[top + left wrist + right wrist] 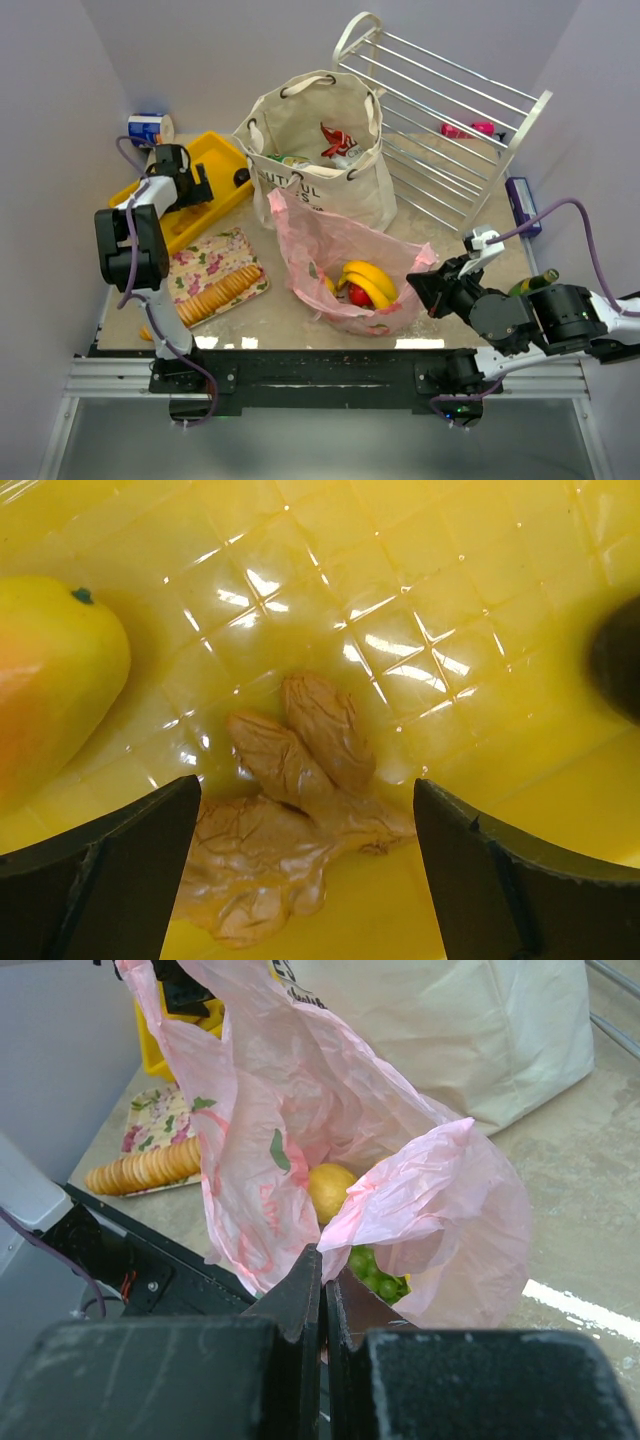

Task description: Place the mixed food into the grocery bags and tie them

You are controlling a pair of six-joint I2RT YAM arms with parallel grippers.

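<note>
The cream canvas tote (310, 160) stands at the table's middle with a red packet (335, 140) inside. In front of it lies the pink plastic bag (330, 245), holding bananas (366, 280) and a red apple (356, 296). The right wrist view also shows a lemon (330, 1190) and green grapes (375, 1272) in the pink bag (440, 1200). My right gripper (323, 1260) is shut on the bag's right rim. My left gripper (305, 800) hangs open just above the yellow tray (420, 570), its fingers either side of a tan, wrinkled, peanut-like piece (300, 780). A yellow-orange fruit (50, 670) lies to its left.
The yellow tray (222, 152) sits at the back left, with a blue-and-white can (150, 128) behind it. A cracker sleeve (215, 290) rests on a floral cloth at the front left. A white wire rack (450, 120) leans at the back right. A green bottle (530, 283) lies by the right arm.
</note>
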